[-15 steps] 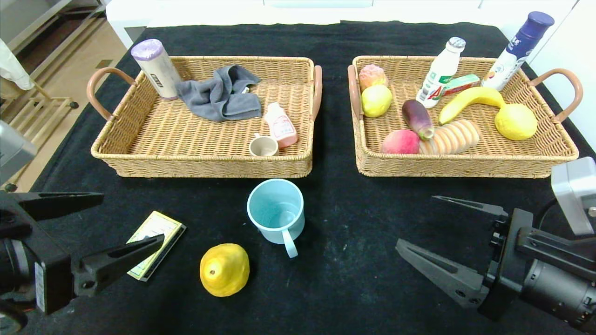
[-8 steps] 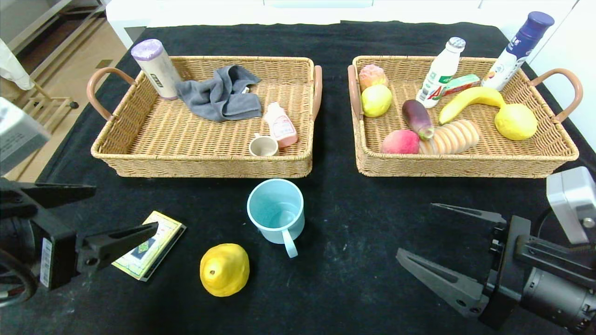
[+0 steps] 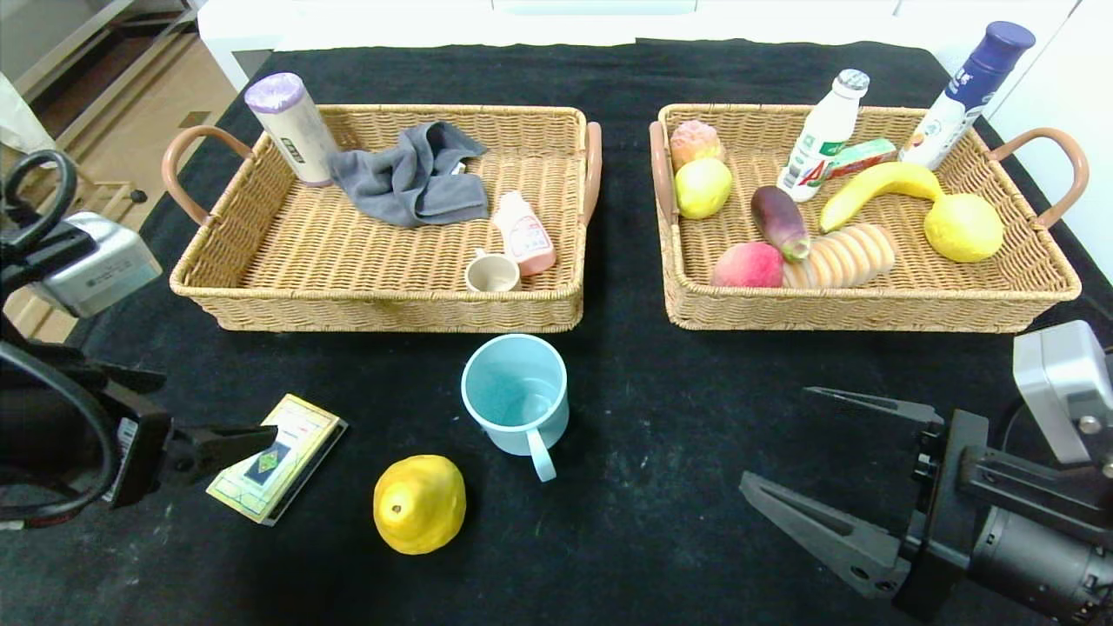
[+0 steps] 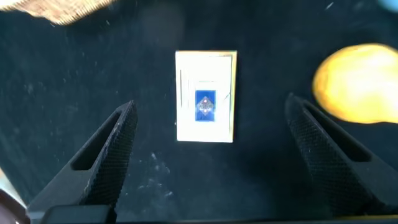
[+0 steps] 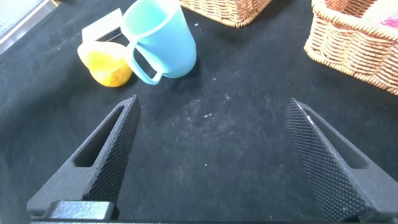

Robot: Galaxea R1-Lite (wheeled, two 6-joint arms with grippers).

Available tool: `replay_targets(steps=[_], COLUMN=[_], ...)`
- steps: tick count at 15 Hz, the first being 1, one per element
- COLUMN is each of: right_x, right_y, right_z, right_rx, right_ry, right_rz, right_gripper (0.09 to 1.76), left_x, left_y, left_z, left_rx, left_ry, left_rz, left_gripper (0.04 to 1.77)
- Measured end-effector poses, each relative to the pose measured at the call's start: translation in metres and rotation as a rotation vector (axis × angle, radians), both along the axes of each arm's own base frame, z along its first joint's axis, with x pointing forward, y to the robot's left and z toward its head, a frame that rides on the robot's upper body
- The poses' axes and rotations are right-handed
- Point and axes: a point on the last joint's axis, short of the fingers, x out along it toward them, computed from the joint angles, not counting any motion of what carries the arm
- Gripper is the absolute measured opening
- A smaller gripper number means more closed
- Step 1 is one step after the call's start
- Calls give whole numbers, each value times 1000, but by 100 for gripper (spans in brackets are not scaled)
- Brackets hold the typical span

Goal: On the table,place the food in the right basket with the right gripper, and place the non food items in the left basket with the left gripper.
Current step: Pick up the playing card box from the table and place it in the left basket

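Observation:
Three things lie loose on the black table in front of the baskets: a flat card box (image 3: 276, 458), a yellow pear-like fruit (image 3: 419, 503) and a light-blue mug (image 3: 516, 402). My left gripper (image 3: 217, 404) hangs open at the near left, tilted down over the card box (image 4: 205, 96), which shows between its fingers without touching them; the fruit (image 4: 357, 84) lies just outside one finger. My right gripper (image 3: 776, 435) stands open at the near right with only bare cloth between its fingers (image 5: 118, 143). The mug (image 5: 158, 40) and fruit (image 5: 109, 65) lie beyond it.
The left wicker basket (image 3: 383, 304) holds a purple-capped canister, a grey cloth, a pink bottle and a small beige cup. The right basket (image 3: 869, 309) holds several fruits, an eggplant, bread and two bottles. A white counter runs behind the table.
My left arm has drawn back to the left and tipped its gripper down over the card box. The right arm has sunk slightly; nothing on the table moved.

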Motion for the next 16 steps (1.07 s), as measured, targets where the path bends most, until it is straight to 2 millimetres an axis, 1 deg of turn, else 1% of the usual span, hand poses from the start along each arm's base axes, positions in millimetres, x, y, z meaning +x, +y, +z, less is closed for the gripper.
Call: replay_targets(steps=[6,16], right_x=[0,-1], right_y=[0,-1], right_z=[0,-2], right_rx=[0,-4], right_ry=[1,6], right_rz=[0,0], right_gripper=[171,171], left_x=[9,38], left_y=[-1,-5], left_z=[-15,-32], left_rx=[13,32], left_ry=[74,159], left_rz=[2,8], left_gripper=[172,172])
